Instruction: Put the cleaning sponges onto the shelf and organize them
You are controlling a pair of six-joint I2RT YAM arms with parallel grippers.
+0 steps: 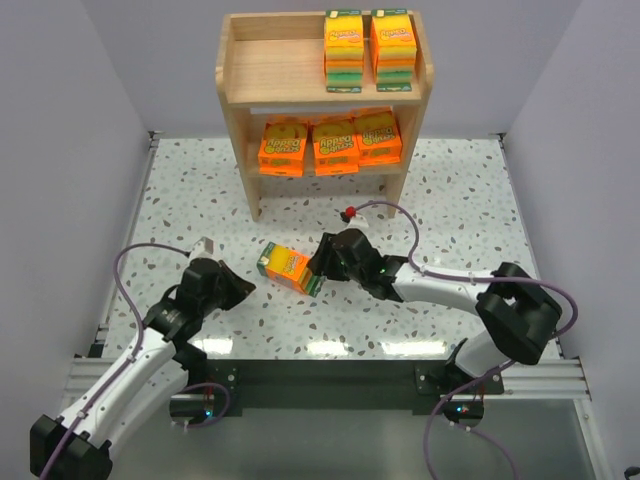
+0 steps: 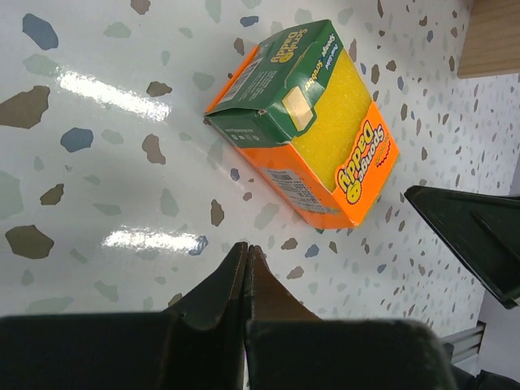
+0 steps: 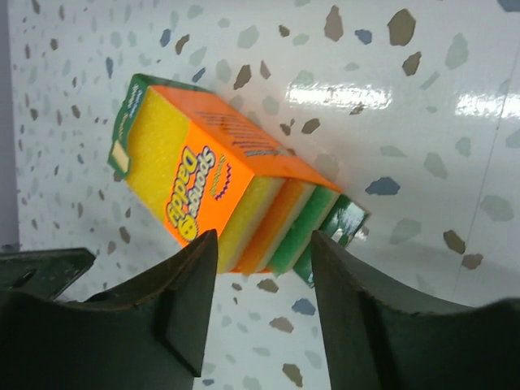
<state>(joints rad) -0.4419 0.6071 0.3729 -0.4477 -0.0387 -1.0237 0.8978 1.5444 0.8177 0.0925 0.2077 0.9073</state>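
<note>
One thick yellow-and-green sponge pack with an orange label lies on its side on the speckled table. It also shows in the left wrist view and the right wrist view. My right gripper is open just right of it, its fingers straddling the pack's near end without touching. My left gripper is shut and empty, left of the pack. The wooden shelf holds two thick packs on top and three flat orange packs on the lower tier.
The top tier's left half is bare wood. Grey walls enclose the table on the left, right and back. A metal rail runs along the near edge by the arm bases. The right arm's cable loops over the table.
</note>
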